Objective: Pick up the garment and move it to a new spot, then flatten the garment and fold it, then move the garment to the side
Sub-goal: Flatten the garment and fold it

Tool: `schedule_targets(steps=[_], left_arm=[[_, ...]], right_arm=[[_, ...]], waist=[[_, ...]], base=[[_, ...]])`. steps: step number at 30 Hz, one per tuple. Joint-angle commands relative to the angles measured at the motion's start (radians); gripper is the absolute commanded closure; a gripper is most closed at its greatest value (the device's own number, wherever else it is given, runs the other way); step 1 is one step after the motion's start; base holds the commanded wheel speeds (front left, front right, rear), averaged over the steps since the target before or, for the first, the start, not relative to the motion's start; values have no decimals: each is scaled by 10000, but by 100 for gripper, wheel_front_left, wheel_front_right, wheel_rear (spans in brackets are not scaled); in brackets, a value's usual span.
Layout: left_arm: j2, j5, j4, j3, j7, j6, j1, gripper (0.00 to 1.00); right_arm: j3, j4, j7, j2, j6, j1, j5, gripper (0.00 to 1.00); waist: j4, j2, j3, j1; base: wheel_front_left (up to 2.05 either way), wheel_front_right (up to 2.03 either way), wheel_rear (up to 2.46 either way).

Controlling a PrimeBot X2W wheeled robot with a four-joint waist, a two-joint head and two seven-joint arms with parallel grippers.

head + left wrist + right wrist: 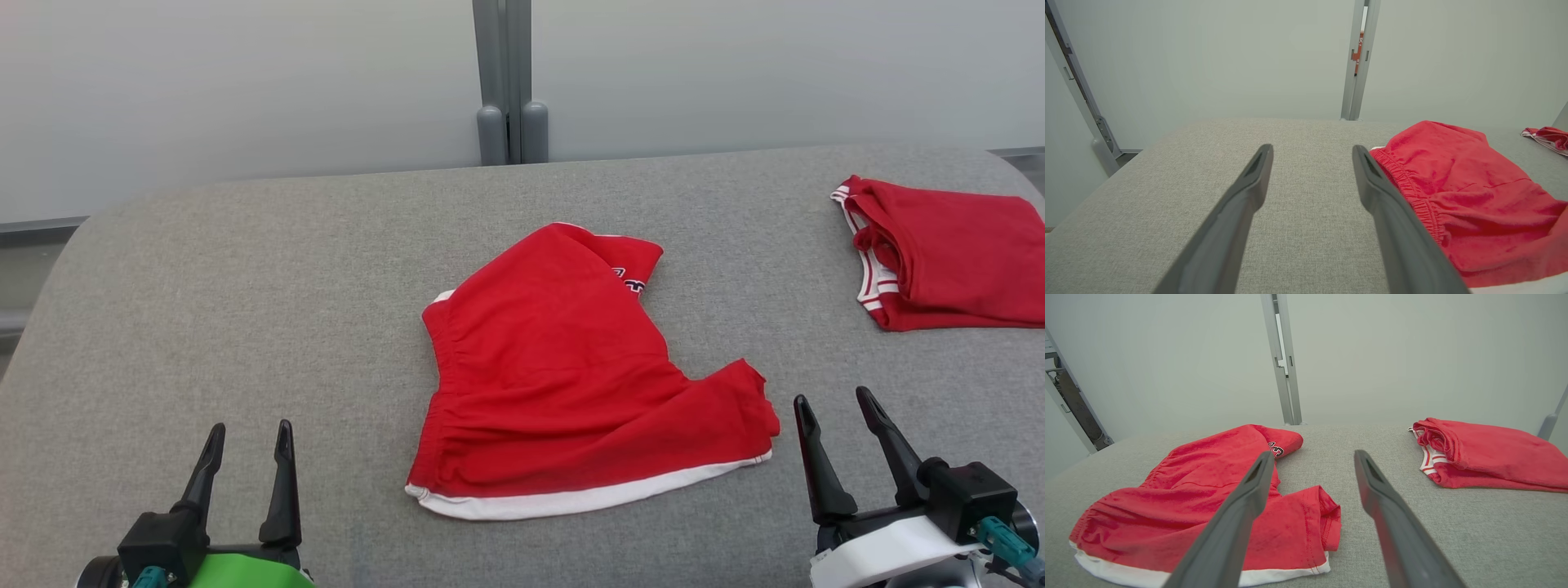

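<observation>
Red shorts (563,384) (white hem) are laid rumpled on the grey table (245,286). The left gripper (251,426) and right gripper (833,397) are seen spread, empty.

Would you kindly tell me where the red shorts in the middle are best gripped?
I would take the red shorts at the gathered waistband, coming in from the robot's left with the left gripper: that thick, bunched edge faces its open jaws and lies nearest them, away from the folded-over leg.
</observation>
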Motion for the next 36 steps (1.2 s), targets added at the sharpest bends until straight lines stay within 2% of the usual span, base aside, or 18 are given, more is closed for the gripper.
schedule_targets(steps=[1, 28, 36], left_arm=[[-9, 50, 26, 59, 6, -23, 150, 0], [-128, 235, 121, 142, 7, -123, 75, 0], [-66, 265, 539, -332, 7, -131, 120, 0]], right_arm=[[7, -32, -27, 2, -8, 91, -73, 0], [53, 118, -27, -28, -8, 31, -113, 0], [39, 502, -27, -101, -8, -98, -39, 0]], waist=[[-7, 0, 2, 0], [-16, 0, -29, 0], [-39, 0, 50, 0]], base=[[0, 0, 0], [0, 0, 0], [0, 0, 0]])
